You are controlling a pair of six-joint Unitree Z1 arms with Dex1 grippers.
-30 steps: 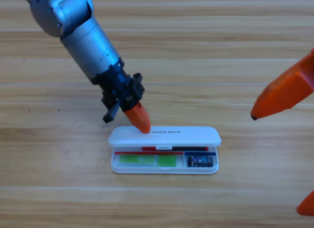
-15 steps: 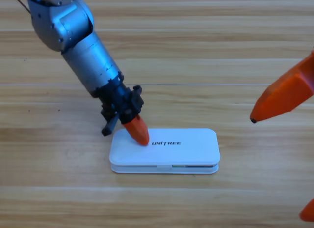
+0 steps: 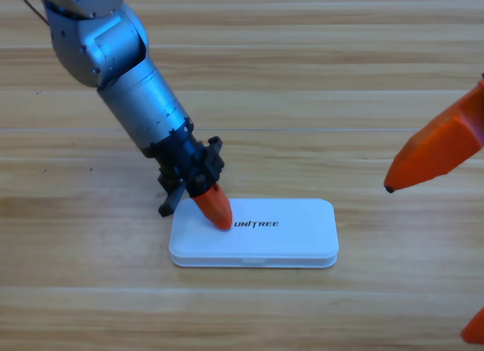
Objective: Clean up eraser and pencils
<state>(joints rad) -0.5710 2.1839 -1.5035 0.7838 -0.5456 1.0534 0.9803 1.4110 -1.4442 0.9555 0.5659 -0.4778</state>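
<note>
A wooden table (image 3: pixel 318 79) with pale horizontal grain filled the whole frame, seen from above. Slightly below centre lay a white case (image 3: pixel 287 245), a long flat box with rounded corners, its lid shut flat over the base and only a thin seam showing along its near edge. The word UNITREE was printed in dark letters on the lid, near its middle. The eraser and the pencils were nowhere to be seen on the table, and the shut lid hid whatever lay inside the case.

The left arm, grey and thick, came down from the upper left corner of the frame on a slant towards the centre. Its left gripper (image 3: pixel 218 212) pointed down at the case, and the orange tip touched the left part of the lid, just left of the printed word. The orange jaws appeared as a single wedge, pressed together with no gap between them and nothing held.

At the right edge of the frame, the right gripper (image 3: pixel 439 150) showed large and partly cut off, one orange jaw at mid-height and the tip of the other in the lower right corner, the two well apart. It hung well clear of the case.
</note>
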